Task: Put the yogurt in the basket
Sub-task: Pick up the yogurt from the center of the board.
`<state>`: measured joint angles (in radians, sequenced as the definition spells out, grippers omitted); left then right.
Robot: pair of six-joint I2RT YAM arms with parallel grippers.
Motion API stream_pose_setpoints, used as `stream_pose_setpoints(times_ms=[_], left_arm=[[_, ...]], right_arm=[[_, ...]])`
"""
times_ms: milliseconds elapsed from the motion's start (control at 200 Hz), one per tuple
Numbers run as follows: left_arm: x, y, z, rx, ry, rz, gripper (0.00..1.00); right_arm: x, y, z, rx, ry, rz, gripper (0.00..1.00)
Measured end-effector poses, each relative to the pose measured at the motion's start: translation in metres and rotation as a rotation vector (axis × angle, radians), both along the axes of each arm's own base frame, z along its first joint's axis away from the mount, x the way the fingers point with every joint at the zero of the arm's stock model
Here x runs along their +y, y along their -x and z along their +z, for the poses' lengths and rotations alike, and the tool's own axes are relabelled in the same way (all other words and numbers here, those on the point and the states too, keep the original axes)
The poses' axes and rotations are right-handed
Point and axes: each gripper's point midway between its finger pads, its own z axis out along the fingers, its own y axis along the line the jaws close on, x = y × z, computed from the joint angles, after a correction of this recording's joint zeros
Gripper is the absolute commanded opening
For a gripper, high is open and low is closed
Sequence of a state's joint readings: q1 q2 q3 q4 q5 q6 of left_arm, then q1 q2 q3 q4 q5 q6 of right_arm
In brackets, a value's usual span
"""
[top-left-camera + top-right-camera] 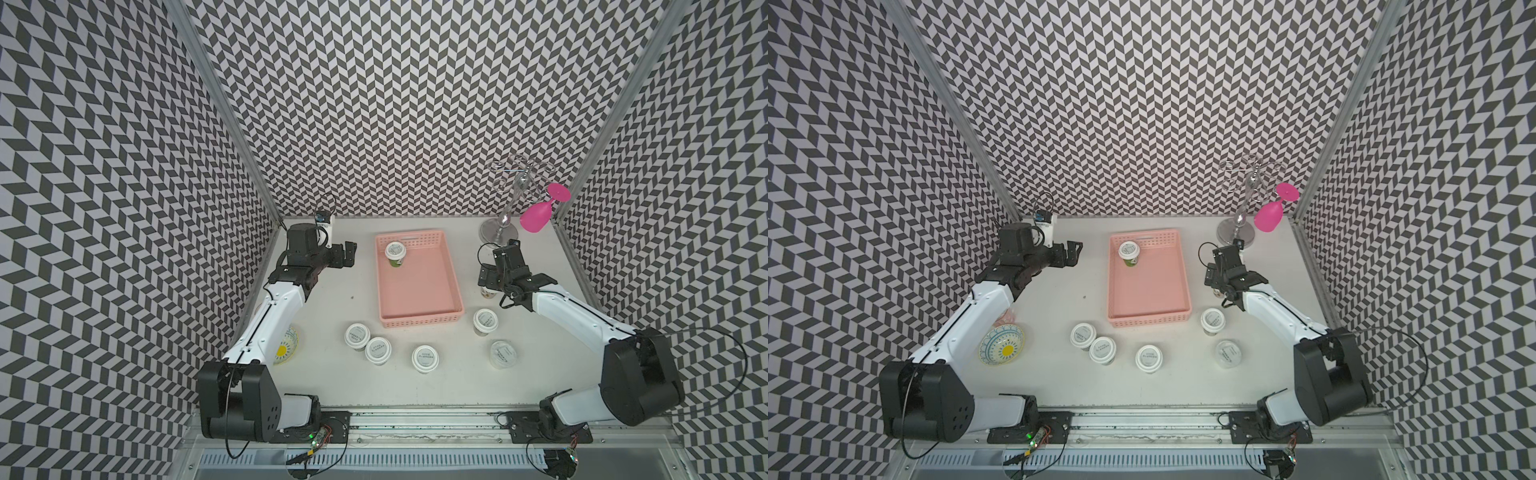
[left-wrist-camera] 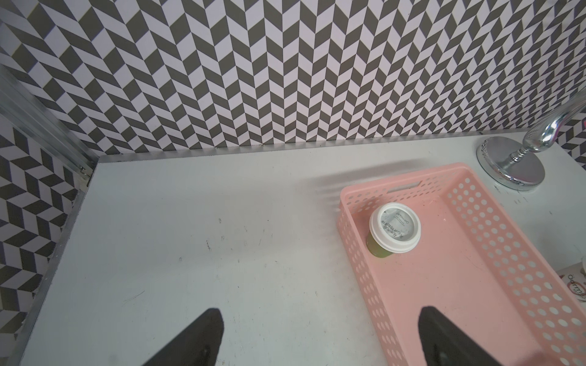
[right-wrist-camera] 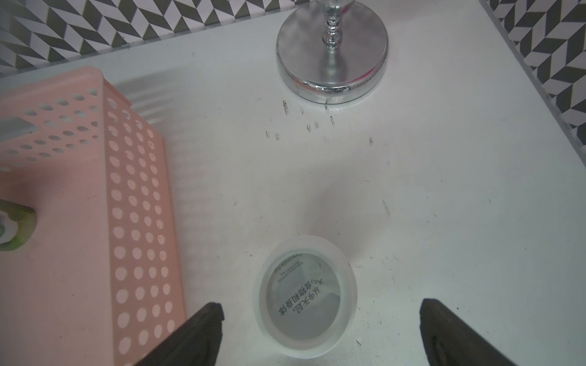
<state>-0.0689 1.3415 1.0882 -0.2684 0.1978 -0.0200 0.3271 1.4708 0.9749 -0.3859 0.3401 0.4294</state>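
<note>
Yogurt is mostly still out on the bench (image 1: 332, 299). I count one green tub (image 1: 395, 251) standing in the basket (image 1: 419, 328), at its far left corner. Five others wait nearer the front, from the leftmost tub (image 1: 357, 336) to the translucent tub (image 1: 503, 353). A seventh tub (image 3: 304, 298) sits right of the basket, under my right claw (image 3: 320, 309), which is spread wide and empty. My left claw (image 1: 352, 254) hangs released beside the basket. Six left, I reckon.
</note>
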Motion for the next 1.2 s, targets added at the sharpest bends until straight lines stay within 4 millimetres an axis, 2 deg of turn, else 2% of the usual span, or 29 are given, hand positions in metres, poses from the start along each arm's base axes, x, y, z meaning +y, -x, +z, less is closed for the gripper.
stream_pose_setpoints(times_ms=[180,290,456,676,1001,1201], left_arm=[[0.001,-0.001,0.001,-0.005,0.004,0.0,1.0],[0.003,-0.001,0.001,-0.005,0.005,0.004,1.0],[0.004,-0.001,0.001,-0.006,0.007,0.004,1.0],[0.003,-0.001,-0.001,-0.004,0.013,-0.004,1.0],[0.004,-0.001,-0.001,-0.007,0.017,-0.004,1.0],[0.005,-0.001,0.0,-0.007,0.021,-0.001,1.0]], right_arm=[[0.008,-0.012,-0.003,0.038,-0.029,0.018,0.99],[0.012,-0.016,-0.013,0.075,-0.036,0.029,0.98],[0.008,-0.013,-0.031,0.136,-0.031,0.02,0.98],[0.005,-0.011,-0.034,0.15,-0.032,0.01,0.98],[0.008,-0.01,-0.05,0.195,-0.038,0.021,0.95],[0.008,-0.01,-0.052,0.199,-0.038,0.022,0.88]])
